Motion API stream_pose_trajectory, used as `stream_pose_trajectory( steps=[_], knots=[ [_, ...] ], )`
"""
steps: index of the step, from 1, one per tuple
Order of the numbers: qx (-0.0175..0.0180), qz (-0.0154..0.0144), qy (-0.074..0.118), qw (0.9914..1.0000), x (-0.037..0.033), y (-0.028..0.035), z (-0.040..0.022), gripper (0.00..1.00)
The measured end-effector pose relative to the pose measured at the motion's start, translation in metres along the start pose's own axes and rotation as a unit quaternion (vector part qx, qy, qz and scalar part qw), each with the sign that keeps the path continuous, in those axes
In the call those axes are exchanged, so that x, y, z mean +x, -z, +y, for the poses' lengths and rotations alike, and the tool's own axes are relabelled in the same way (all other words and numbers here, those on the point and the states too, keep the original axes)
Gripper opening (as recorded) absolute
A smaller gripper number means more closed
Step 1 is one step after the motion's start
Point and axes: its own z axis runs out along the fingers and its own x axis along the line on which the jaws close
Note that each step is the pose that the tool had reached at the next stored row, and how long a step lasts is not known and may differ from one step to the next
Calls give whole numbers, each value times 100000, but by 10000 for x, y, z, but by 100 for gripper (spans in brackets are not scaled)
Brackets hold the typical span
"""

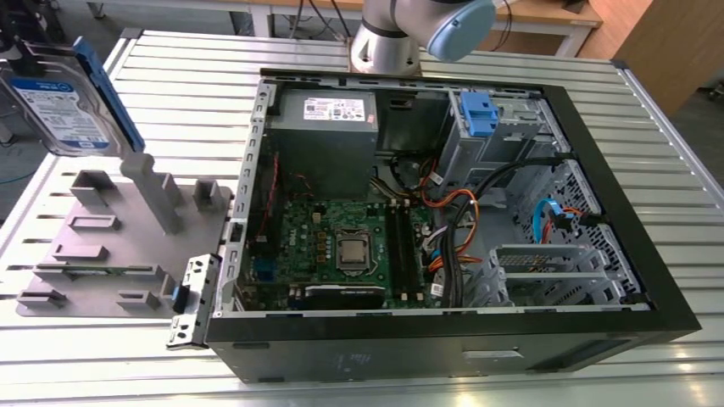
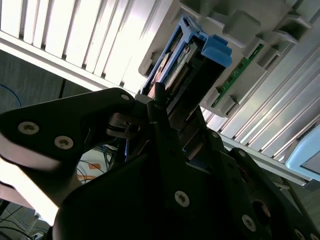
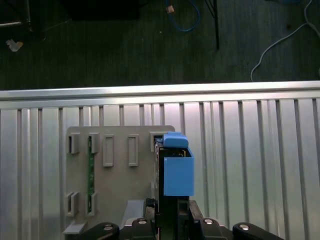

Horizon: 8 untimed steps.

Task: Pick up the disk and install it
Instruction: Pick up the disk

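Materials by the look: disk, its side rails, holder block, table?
disk: silver metal casing, dull sheen, paper-like label.
side rails: blue plastic, matte, likely moulded.
holder block: grey plastic, matte, possibly printed.
table: ribbed bare metal, probably aluminium, reflective.

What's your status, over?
Fingers shut on the disk. Held on edge over grey holder block. Open computer case apart, at exterior view's right.
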Motion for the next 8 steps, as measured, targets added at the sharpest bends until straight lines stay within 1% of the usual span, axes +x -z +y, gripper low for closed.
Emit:
stream_pose_trajectory(
  steps=[8],
  knots=[
    [7,-6,3,100000,-8,174,8,35]
  ],
)
